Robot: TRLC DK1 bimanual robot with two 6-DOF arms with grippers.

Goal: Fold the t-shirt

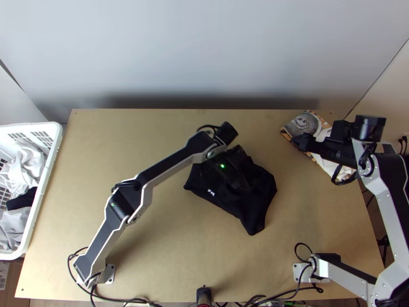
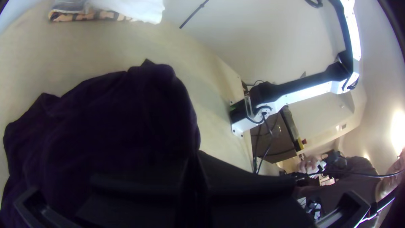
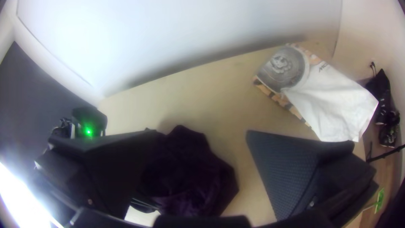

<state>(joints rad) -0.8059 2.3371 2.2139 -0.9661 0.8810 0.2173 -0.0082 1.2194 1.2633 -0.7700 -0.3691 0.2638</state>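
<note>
So your left hand is pinched together on the dark t-shirt, right where the cloth rises to the fingertips. Makes sense if you want one bit anchored before spreading or folding it. The shirt itself is bunched mid-surface, small white mark showing (hard to tell sleeve from hem in that heap, tbh), so I'd sort out the corners first or you'll just fold the creases in.

Your right hand has its fingers spread wide and hangs off by the folded clothes at the far right, which leaves the left arm room and looks ready for a second grab. That pile is well apart from the shirt, probably so it won't get dragged. Laundry basket is way over left, out of your way
</note>
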